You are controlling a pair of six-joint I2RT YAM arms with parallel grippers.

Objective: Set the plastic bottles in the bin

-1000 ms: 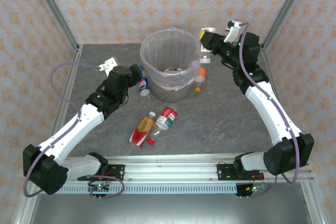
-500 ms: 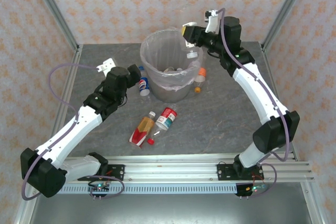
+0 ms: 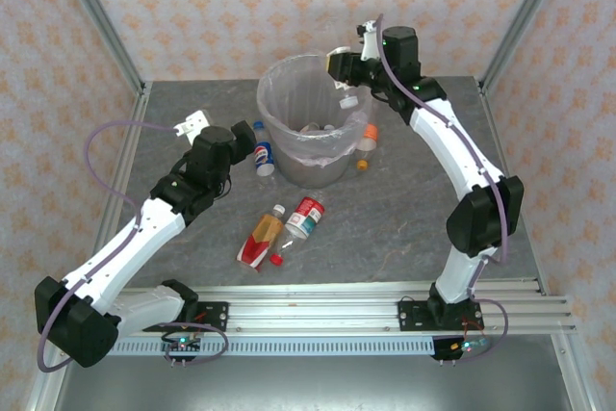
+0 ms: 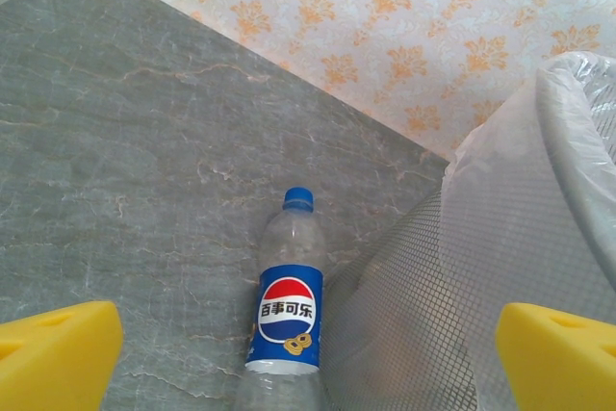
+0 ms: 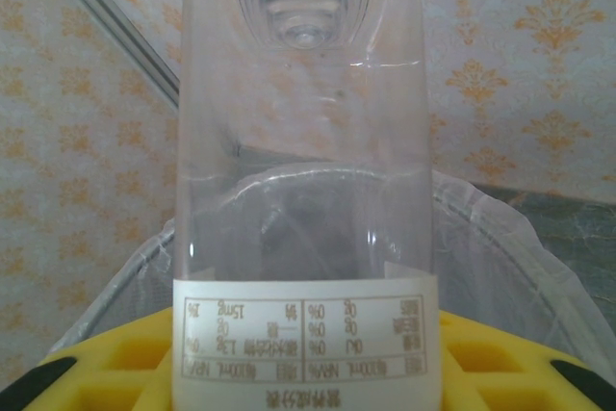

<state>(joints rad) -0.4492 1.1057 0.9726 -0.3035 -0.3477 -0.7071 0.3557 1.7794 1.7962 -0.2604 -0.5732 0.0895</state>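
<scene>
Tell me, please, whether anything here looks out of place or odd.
Nothing looks spilled or broken. One small red piece, the cap on another bottle, lies on the table beside the base end of the yellow-and-red bottle.

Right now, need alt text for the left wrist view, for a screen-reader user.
A clear bottle with a blue cap and blue label lies on the grey table, cap pointing away, between the yellow fingers of the open left gripper. The bag-lined mesh bin rises close on its right, patterned wallpaper behind.

Bag-lined bin (image 3: 310,168) stands upright; blue-labelled bottle (image 4: 286,310) lies beside it, clear bottle (image 5: 303,190) over its rim.
</scene>
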